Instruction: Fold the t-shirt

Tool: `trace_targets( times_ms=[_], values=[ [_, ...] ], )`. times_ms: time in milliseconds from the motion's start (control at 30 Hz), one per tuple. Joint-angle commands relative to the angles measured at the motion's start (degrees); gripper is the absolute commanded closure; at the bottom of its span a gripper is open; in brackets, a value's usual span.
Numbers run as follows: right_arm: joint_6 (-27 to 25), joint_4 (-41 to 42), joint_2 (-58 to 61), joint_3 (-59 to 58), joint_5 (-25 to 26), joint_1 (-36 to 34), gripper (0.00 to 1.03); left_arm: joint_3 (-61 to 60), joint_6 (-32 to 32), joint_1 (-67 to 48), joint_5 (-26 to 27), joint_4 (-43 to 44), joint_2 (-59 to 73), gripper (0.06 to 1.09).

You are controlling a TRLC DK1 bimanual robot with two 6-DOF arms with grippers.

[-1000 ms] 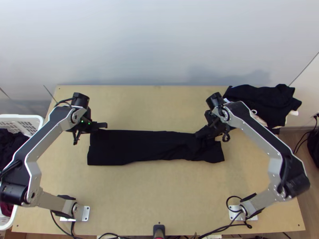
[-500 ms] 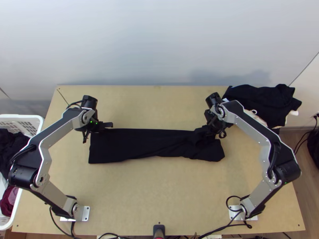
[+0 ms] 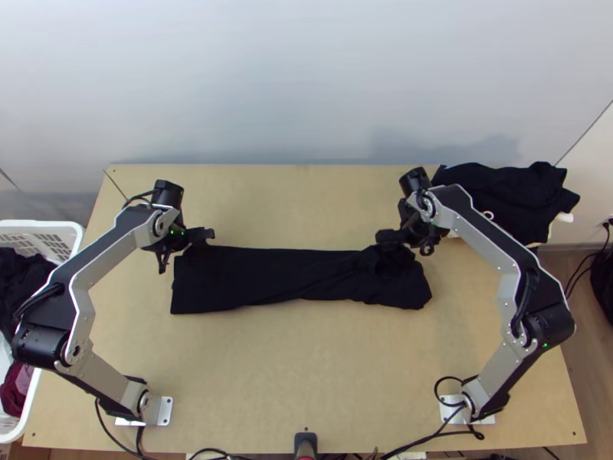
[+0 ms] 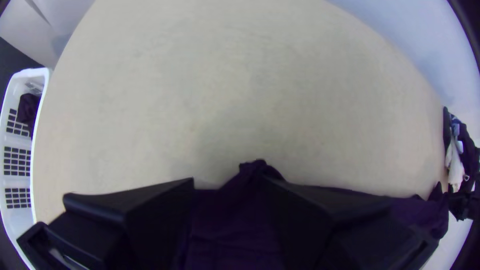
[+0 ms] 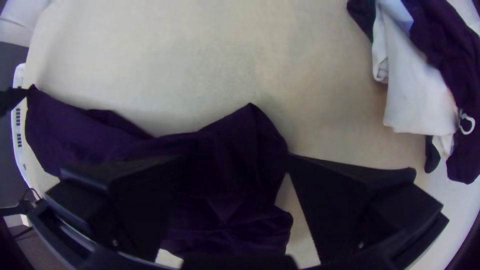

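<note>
Off to the left stands the white basket (image 3: 46, 224) with dark clothes in it; next comes the left gripper (image 4: 228, 184), at the far left corner of the black t-shirt (image 3: 283, 277), its two fingers apart with a small peak of cloth standing up between them. The shirt lies across the middle of the table (image 3: 306, 383) as a long, narrow strip, seemingly folded lengthwise already; its left part is fairly flat, its right end rumpled. Over that right end is the right gripper (image 5: 238, 159), fingers wide apart, raised cloth in the gap; beyond it, at the table's far right corner, sits a pile of clothes (image 3: 506, 192).

I'd expect the shirt to be light, soft and limp, in no danger of breaking but quick to crease or slide; the far corners look the best places to pinch, catching every layer, and the right end wants smoothing first.

Against half a second ago, the right gripper has shifted slightly towards the far edge, its fingers now showing clear of the cloth from above; the left one has moved only a little; the strip's near edge lies nearly where it did.
</note>
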Motion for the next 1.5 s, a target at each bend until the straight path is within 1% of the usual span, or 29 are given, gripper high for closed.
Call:
trace_targets(
  times_ms=[0,100,200,367,567,800,867,967,1233,1467],
  values=[
    [4.1,-2.2,-3.4,4.8,0.3,0.0,0.04,3.3,-1.0,0.7,-0.1,-10.9,-2.1,0.11],
    [5.1,-2.3,-5.8,7.4,0.3,0.4,0.04,1.0,0.0,2.7,-0.1,-11.4,-6.0,0.11],
    [5.7,-5.1,-7.2,11.1,0.3,1.5,0.04,-1.6,1.8,4.2,-0.1,-11.6,-8.3,0.11],
    [5.8,-10.1,-8.7,14.6,0.3,6.9,0.04,-6.1,2.8,4.4,-0.1,-9.8,-9.6,0.11],
    [6.4,-12.7,-10.3,13.9,0.3,13.2,0.04,-9.4,2.8,3.4,-1.5,-6.7,-9.4,0.11],
    [6.6,-12.7,-10.8,10.6,0.3,17.6,0.04,-10.4,3.1,3.3,-1.6,-3.8,-7.6,0.11],
    [6.6,-12.7,-10.4,9.3,0.3,18.6,0.04,-10.2,3.0,2.8,-1.6,-3.5,-6.8,0.13],
    [6.6,-12.7,-9.7,7.9,0.3,19.5,0.04,-9.7,3.0,2.3,-1.6,-3.1,-5.0,0.14],
    [6.9,-12.7,-8.9,7.4,0.3,19.2,0.04,-9.8,3.0,0.1,-1.6,-3.2,-2.0,0.14],
    [6.9,-12.7,-8.7,7.0,0.3,19.1,0.04,-10.1,2.9,-1.6,-0.7,-0.1,-1.7,0.42]
  ],
)
